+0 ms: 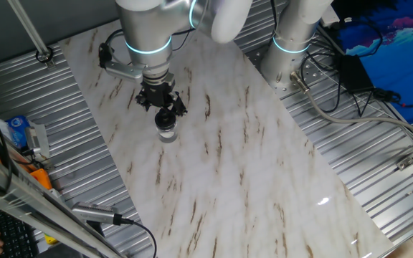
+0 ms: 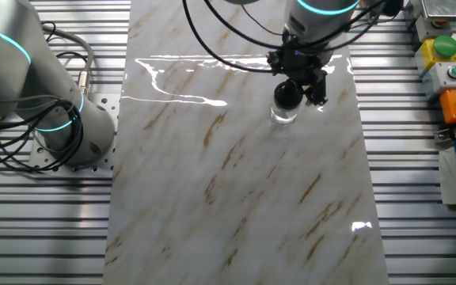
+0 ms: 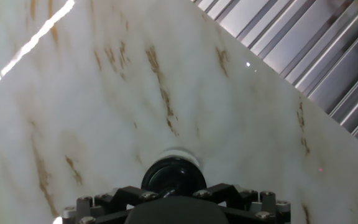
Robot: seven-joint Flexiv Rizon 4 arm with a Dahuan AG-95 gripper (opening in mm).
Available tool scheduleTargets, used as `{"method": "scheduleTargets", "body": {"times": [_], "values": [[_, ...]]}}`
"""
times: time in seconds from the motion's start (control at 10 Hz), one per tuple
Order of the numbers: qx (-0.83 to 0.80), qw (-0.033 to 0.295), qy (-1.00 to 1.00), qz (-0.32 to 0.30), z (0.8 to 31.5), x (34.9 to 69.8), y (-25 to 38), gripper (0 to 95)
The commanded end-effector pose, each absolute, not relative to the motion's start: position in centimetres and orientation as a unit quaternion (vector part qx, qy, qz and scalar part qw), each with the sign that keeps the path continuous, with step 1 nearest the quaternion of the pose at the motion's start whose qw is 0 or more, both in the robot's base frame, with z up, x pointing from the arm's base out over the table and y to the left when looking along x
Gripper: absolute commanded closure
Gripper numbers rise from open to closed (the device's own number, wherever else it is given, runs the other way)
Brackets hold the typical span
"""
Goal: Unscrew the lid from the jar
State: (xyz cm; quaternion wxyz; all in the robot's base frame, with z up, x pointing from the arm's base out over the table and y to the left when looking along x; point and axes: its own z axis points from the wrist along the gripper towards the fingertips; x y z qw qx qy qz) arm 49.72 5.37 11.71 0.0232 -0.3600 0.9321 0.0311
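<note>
Small round black screw lid [image 1: 165,117] sits on top of the short clear glass jar [image 1: 166,132], which stands upright on the white marble-patterned surface [image 1: 264,172] w/ brown veins. Black two-finger hand [image 1: 165,107] comes straight down over the lid, fingers either side of it – looks clamped on the lid, but actual contact isn't clear in either fixed view. In the hand view the lid [image 3: 173,176] shows as a glossy dark disc w/ the jar's pale glass rim [image 3: 178,152] peeking out beyond it, hand's black linkage w/ bolts across the bottom of the frame.

Other fixed view: lid [image 2: 286,94] dark and rounded, jar [image 2: 284,115] see-through w/ a faint shadow at its base, hand [image 2: 299,83] over it.

Jar stands toward the arm's end of the slab, nearer one long edge than the other. Ribbed metal decking [image 1: 70,136] runs along both long sides. Smooth bare marble stretches out from the jar over the rest of the slab – open room on all sides of it.
</note>
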Motion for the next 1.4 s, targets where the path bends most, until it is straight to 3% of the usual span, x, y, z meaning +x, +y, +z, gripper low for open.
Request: {"method": "scheduleTargets", "body": {"times": [0.1,0.4,0.5,1.4], "values": [[-0.360,0.024,0.932,0.033,11.3,49.5,5.2,0.0],[-0.355,0.024,0.934,0.034,10.8,49.4,5.1,0.0],[-0.353,0.024,0.935,0.035,10.6,49.4,5.1,19.0],[-0.327,0.022,0.944,0.033,9.9,49.1,5.0,19.0]]}}
